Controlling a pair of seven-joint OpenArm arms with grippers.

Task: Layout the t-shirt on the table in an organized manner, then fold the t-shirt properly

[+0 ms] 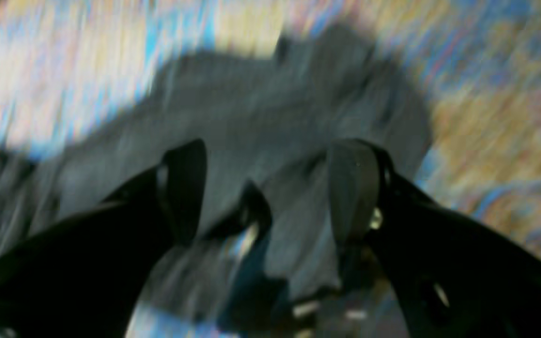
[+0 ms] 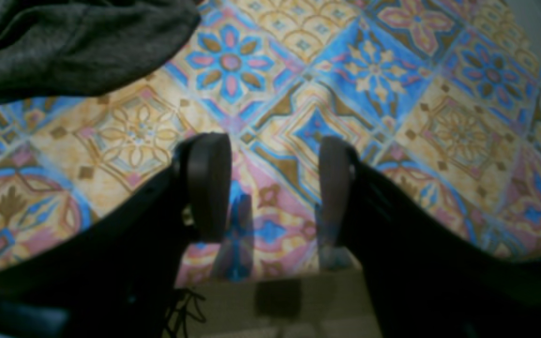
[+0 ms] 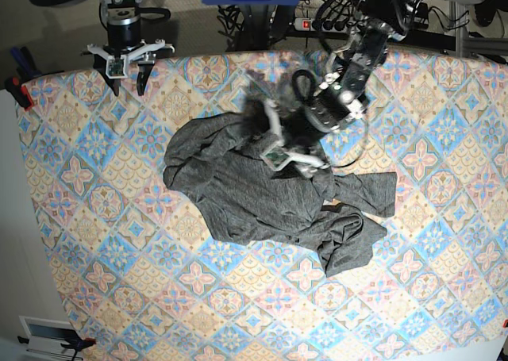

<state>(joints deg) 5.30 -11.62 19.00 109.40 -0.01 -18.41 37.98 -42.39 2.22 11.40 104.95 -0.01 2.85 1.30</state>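
Both grippers are part open: left gripper [image 3: 292,148] hangs over the crumpled t-shirt [image 3: 246,194], right gripper [image 2: 270,188] over bare table [image 2: 392,94].

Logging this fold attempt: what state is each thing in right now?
t-shirt: crumpled, unfolded, lying on the table.
table: covered by patterned cloth.
left tool: open above the shirt, holding nothing.
right tool: open over bare cloth at the table edge, empty.
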